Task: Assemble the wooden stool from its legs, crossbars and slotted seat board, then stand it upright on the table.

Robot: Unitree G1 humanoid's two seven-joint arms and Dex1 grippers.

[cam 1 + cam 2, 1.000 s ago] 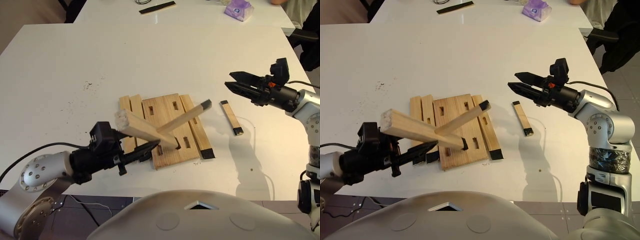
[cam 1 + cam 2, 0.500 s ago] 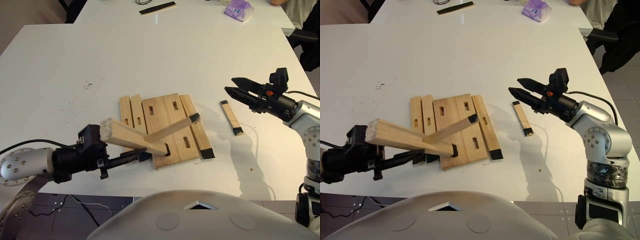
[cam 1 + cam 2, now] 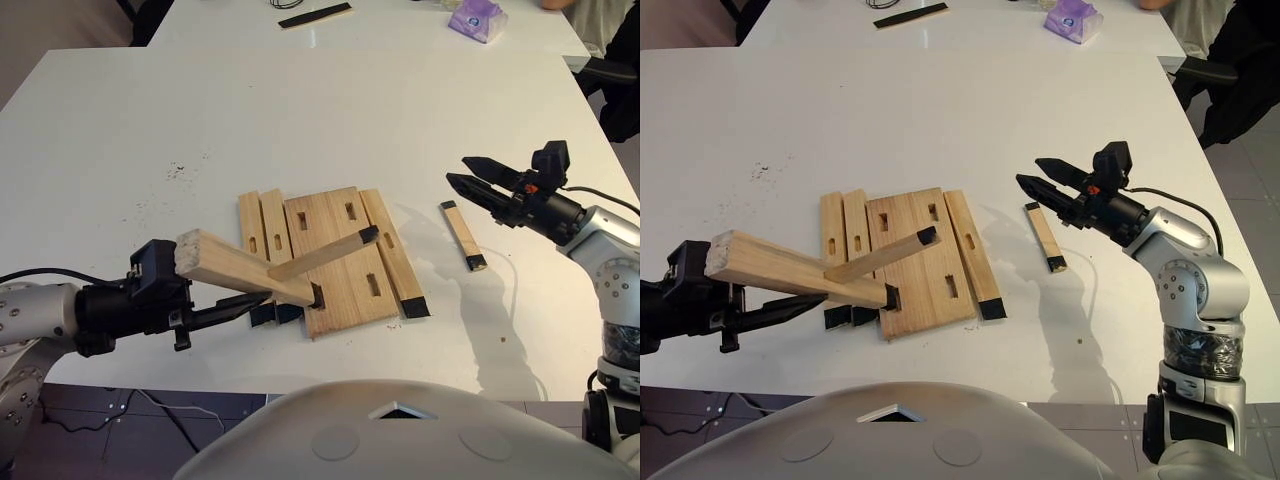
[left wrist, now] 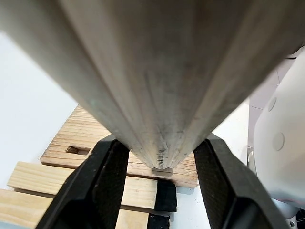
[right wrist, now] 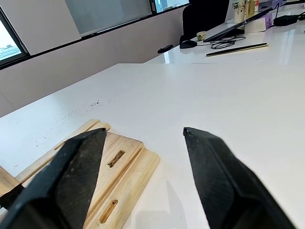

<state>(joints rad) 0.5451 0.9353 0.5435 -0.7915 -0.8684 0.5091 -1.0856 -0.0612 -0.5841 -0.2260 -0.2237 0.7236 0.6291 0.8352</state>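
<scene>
My left gripper (image 3: 248, 304) is shut on a thick wooden leg (image 3: 245, 268), held tilted above the near-left corner of the slotted seat board (image 3: 345, 262). A thinner crossbar (image 3: 325, 254) sticks out of that leg and slants up over the board. In the left wrist view the leg (image 4: 157, 71) sits clamped between the black fingers (image 4: 107, 183). The board lies flat on the white table (image 3: 300, 110), with a black-tipped leg (image 3: 396, 268) along its right side. A short loose crossbar (image 3: 463, 234) lies to the right. My right gripper (image 3: 464, 172) hovers open just above it.
A purple packet (image 3: 476, 18) and a black strip (image 3: 314, 14) lie on the far table. Dark specks (image 3: 180, 170) mark the surface to the left of the board. The table's near edge (image 3: 420, 375) runs just in front of the board.
My left arm has drawn back to the left and towards me with the leg and crossbar. My right gripper has dropped a little and stayed open.
</scene>
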